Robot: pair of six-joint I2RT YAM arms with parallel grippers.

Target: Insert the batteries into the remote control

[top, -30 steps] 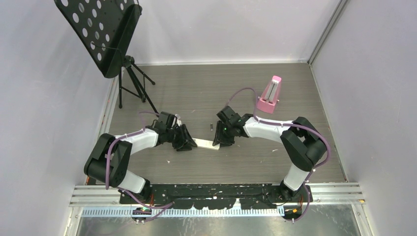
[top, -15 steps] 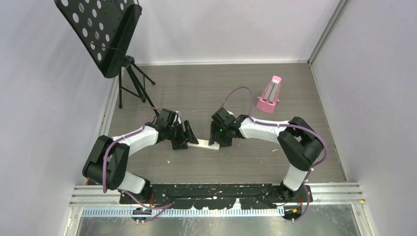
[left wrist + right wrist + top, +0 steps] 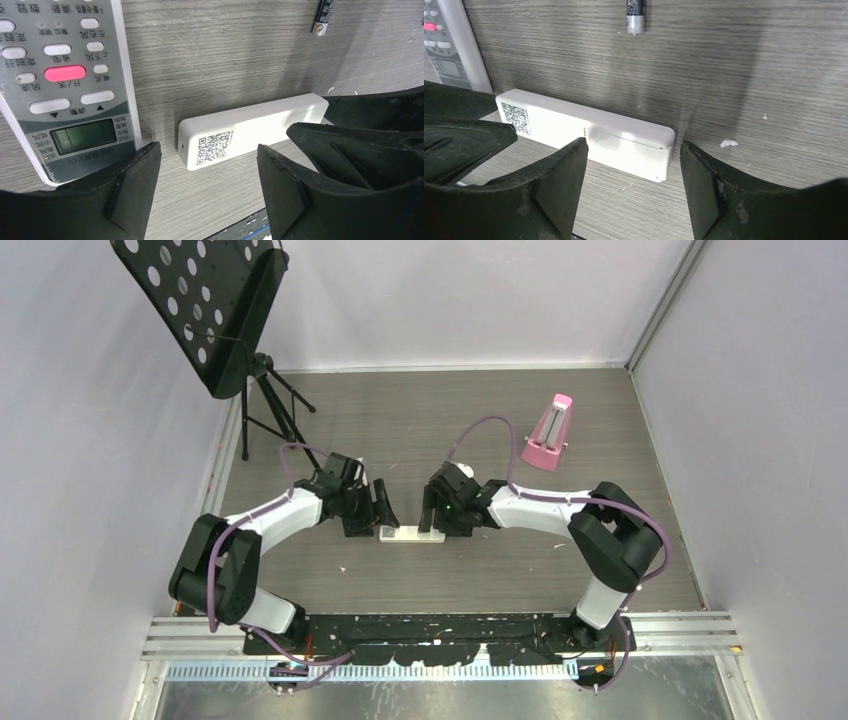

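Grey wood-grain table (image 3: 400, 410), pale walls (image 3: 450, 300), white remote control (image 3: 410, 536)

Remote control (image 3: 250, 132) on table (image 3: 225, 55); battery (image 3: 635, 14) behind it; longer remote (image 3: 65, 85) beside one end.

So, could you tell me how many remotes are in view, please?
2: the white QR-coded remote control, and the longer remote, buttons up, beside its QR end. More may be hidden.

White remote control (image 3: 250, 131) lies QR-coded back showing, one battery (image 3: 635, 15) nearby.
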